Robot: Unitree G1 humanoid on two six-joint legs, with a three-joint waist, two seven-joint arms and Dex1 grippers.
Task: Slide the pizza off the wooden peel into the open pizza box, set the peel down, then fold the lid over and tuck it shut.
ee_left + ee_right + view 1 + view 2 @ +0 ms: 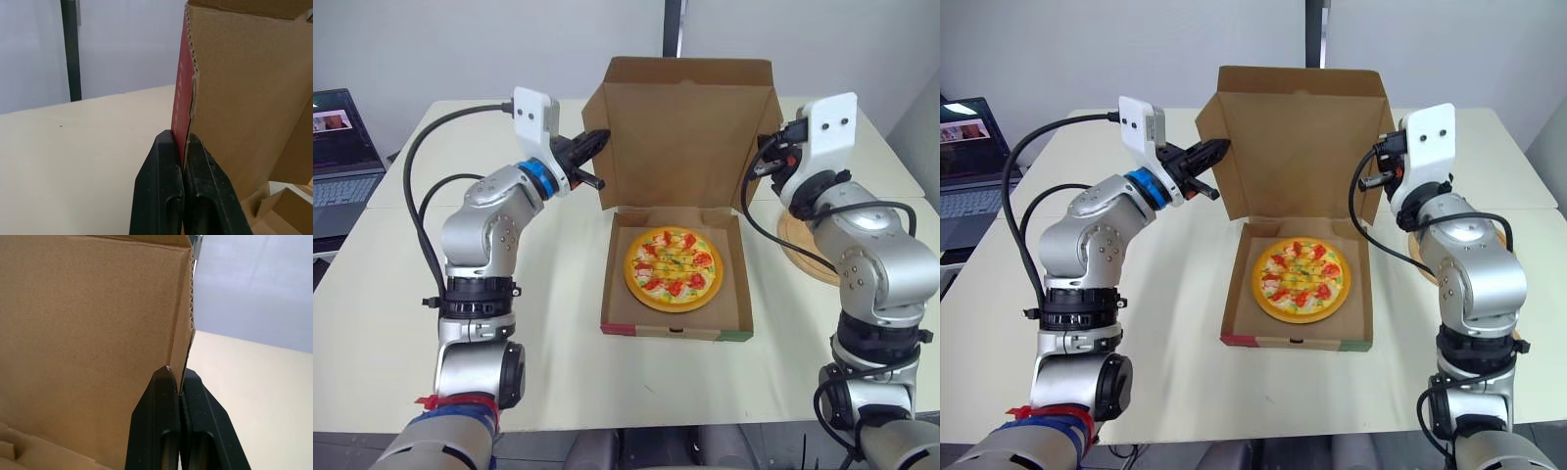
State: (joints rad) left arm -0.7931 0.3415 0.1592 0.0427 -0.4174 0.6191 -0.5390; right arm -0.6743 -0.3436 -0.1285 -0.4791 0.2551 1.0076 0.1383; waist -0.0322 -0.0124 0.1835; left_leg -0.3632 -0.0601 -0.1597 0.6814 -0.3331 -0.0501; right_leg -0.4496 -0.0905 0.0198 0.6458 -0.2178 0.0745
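The pizza [672, 266] is lying in the open pizza box [675, 331], whose lid [690, 127] is standing upright.

Head view: the box is sitting on the pale table [558, 323], both arms are reaching in to the lid's side flaps, and the wooden peel [800, 257] is lying flat on the table just right of the box (partly behind the right arm). Left wrist view: the left gripper [183, 143] is pinching the edge of the lid's left flap, its fingers narrowed onto the cardboard, red print facing outward. Right wrist view: the right gripper [178, 377] is clamping the edge of the lid's right flap in the same way.
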